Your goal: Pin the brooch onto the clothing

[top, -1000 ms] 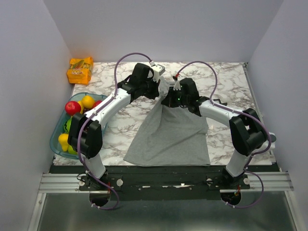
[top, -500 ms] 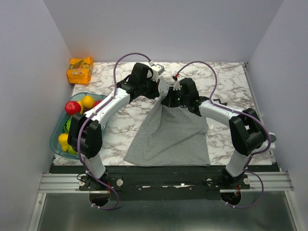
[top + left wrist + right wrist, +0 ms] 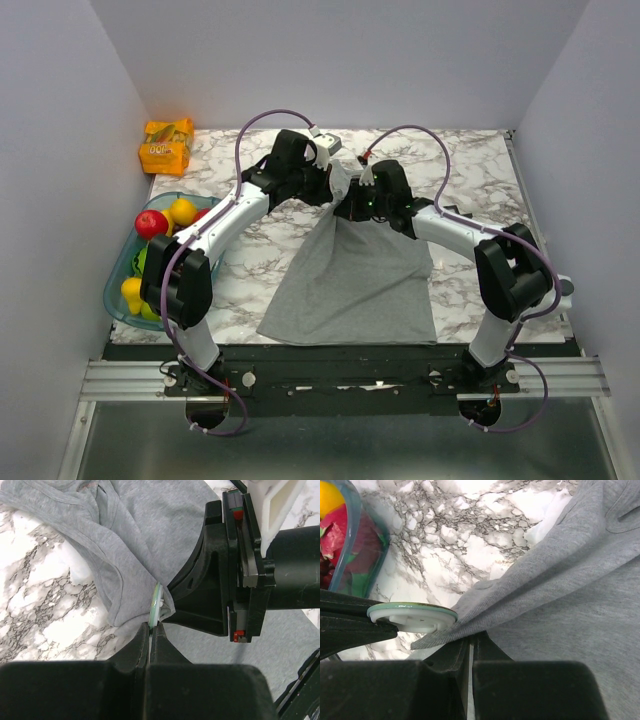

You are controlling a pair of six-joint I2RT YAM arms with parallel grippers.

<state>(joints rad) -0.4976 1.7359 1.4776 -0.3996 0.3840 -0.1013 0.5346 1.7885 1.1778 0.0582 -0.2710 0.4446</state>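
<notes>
The light-grey tank top (image 3: pixel 350 280) lies on the marble table, its upper part lifted between my two grippers. My left gripper (image 3: pixel 151 627) is shut on the brooch (image 3: pixel 156 605), seen edge-on as a thin green and white disc pressed against a fold of the fabric (image 3: pixel 120 575). My right gripper (image 3: pixel 471 641) is shut on a pinched edge of the tank top (image 3: pixel 560 595), right beside the brooch (image 3: pixel 412 614), whose white back faces down. In the top view the left gripper (image 3: pixel 332 185) and the right gripper (image 3: pixel 350 205) meet at the raised cloth.
A clear bowl (image 3: pixel 118 292) of fruit stands at the left table edge and also shows in the right wrist view (image 3: pixel 350 555). An orange packet (image 3: pixel 166 146) lies at the back left. A small dark item (image 3: pixel 458 212) lies behind the right arm.
Almost nothing has changed. Both grippers stay closed together at the lifted top of the cloth, and the right wrist has crept slightly toward the left one.
</notes>
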